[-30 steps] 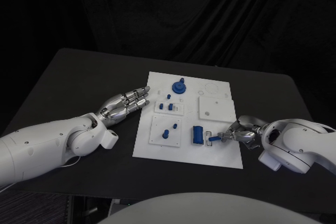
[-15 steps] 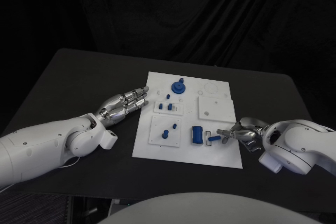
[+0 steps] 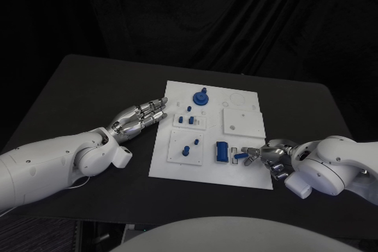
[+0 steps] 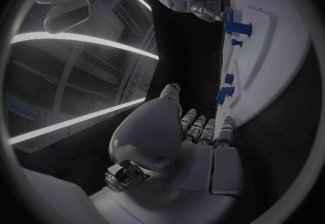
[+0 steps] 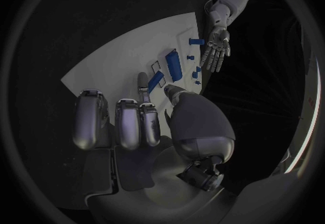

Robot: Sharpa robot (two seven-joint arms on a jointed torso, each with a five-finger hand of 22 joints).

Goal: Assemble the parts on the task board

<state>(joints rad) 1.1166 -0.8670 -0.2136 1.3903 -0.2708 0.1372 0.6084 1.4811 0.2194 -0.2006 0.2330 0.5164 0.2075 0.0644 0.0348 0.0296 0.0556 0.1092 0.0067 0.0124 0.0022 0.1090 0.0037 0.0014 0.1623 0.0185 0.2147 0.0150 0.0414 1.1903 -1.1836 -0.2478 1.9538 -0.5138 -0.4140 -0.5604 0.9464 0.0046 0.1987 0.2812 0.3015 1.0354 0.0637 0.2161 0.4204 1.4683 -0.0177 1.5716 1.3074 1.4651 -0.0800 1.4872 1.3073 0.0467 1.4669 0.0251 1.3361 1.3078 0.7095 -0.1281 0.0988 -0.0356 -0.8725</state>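
The white task board (image 3: 236, 175) lies mid-table. My right hand (image 3: 267, 153) reaches for a small blue piece (image 3: 241, 155) low over the board's near right part, just right of an upright blue block (image 3: 223, 151). In the right wrist view the piece (image 5: 156, 79) sits between thumb and a finger, beside the block (image 5: 174, 64). My left hand (image 3: 140, 116) is held flat and open above the table at the board's left edge, holding nothing. On the board are also a blue round knob (image 3: 201, 98), a small peg (image 3: 187, 119) and two raised plates with two pegs each.
A blank raised white square (image 3: 243, 122) sits on the board's right half, behind my right hand. The black table (image 3: 94, 88) stretches bare to the left and far side. The left wrist view shows the board's edge (image 4: 271, 61) just past my fingers (image 4: 206, 129).
My right wrist and forearm have swung a little nearer and leftward; the blue piece it reaches for stays almost in place beside the block. The left hand has not moved.
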